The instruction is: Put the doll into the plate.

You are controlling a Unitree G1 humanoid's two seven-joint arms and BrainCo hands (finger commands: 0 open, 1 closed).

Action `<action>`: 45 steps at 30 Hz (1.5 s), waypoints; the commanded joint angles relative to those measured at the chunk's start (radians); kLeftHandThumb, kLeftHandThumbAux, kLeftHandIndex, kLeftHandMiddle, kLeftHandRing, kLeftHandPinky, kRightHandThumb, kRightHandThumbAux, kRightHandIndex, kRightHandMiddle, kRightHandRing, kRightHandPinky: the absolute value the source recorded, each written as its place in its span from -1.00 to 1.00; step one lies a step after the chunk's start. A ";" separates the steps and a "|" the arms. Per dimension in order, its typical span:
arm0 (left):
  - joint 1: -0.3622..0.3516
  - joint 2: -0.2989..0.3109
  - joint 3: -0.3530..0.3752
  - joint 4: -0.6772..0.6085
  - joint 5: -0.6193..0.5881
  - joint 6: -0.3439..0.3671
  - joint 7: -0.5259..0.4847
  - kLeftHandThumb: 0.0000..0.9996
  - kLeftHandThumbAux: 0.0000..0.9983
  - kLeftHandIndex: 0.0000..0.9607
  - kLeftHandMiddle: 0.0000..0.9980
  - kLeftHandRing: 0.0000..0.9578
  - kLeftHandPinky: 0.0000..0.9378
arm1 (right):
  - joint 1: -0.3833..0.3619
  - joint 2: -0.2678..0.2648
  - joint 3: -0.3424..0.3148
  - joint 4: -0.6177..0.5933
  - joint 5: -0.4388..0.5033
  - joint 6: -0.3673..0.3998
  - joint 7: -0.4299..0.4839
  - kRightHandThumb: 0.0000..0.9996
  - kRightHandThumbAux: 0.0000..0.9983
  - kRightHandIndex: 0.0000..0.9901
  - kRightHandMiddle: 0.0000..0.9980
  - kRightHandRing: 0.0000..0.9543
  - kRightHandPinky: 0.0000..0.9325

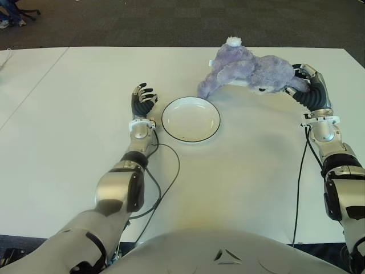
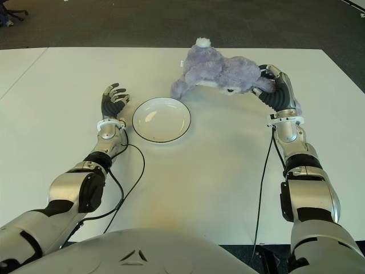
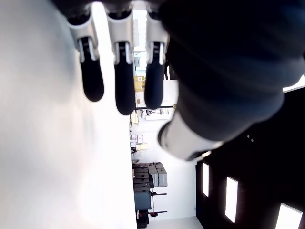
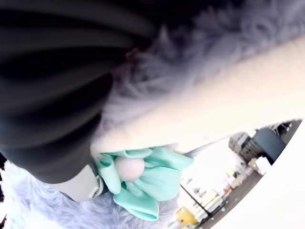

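The right hand [image 1: 301, 80] is gripping the doll [image 1: 248, 71] at its right-hand end, with the fingers wrapped into the purple plush; the right wrist view is showing fur pressed against the dark palm and a mint-green bow beside a fingertip. The doll is lying across the far right part of the worktop [image 1: 239, 182], its long axis running roughly side to side, one limb trailing down toward the plate [image 1: 190, 119]. Whether its body is resting on the surface or is slightly raised cannot be told.

The governing relation: the plate is sitting to the left of the doll and nearer the robot, close to the doll's free end but well apart from the gripped end. The carry is therefore judged to be leftward and inward.

The left hand [image 1: 142, 101] is showing just beside the plate's left edge, fingers extended and loosely parted, holding nothing. It is the nearer hand to the plate; the right is the only one on the doll.

Count: one doll, one plate, two hands. The plate is holding nothing.
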 commanded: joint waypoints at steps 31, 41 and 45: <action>0.163 -0.040 0.013 0.120 -0.007 0.124 -0.018 -0.35 0.83 -0.58 -0.32 -0.23 -0.16 | -0.014 0.124 -0.128 -0.092 0.217 -0.007 0.157 0.40 0.43 -0.11 0.68 0.79 0.78; 0.162 -0.042 0.017 0.119 -0.013 0.118 -0.026 -0.33 0.83 -0.57 -0.35 -0.26 -0.16 | -0.004 0.148 -0.141 -0.130 0.225 -0.031 0.172 0.41 0.43 -0.11 0.68 0.80 0.79; 0.162 -0.043 0.022 0.119 -0.017 0.109 -0.030 -0.22 0.86 -0.53 -0.33 -0.26 -0.19 | 0.005 0.154 -0.142 -0.156 0.219 -0.036 0.176 0.41 0.42 -0.11 0.67 0.80 0.78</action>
